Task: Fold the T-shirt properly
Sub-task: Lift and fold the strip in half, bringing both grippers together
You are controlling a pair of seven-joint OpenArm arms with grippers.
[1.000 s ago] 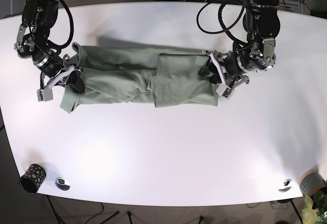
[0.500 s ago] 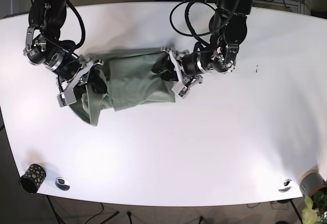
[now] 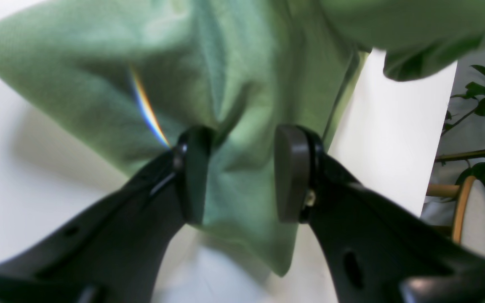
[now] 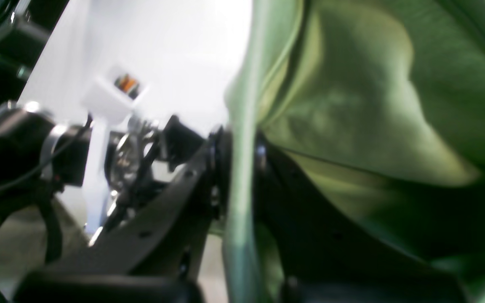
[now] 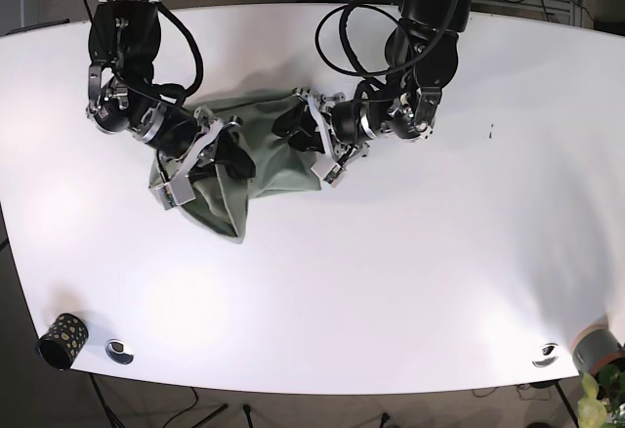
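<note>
Green T-shirt (image 5: 256,159): drawn inward from a long folded strip into a bunched bundle. My left gripper (image 3: 238,172) and right gripper (image 4: 236,168) pinch cloth, apparently; folding midway.

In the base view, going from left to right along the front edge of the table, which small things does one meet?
Black cup with light speckles → small round silver object → another small round silver object → grey pot, cut off at the picture's corner, all on the white table.
</note>
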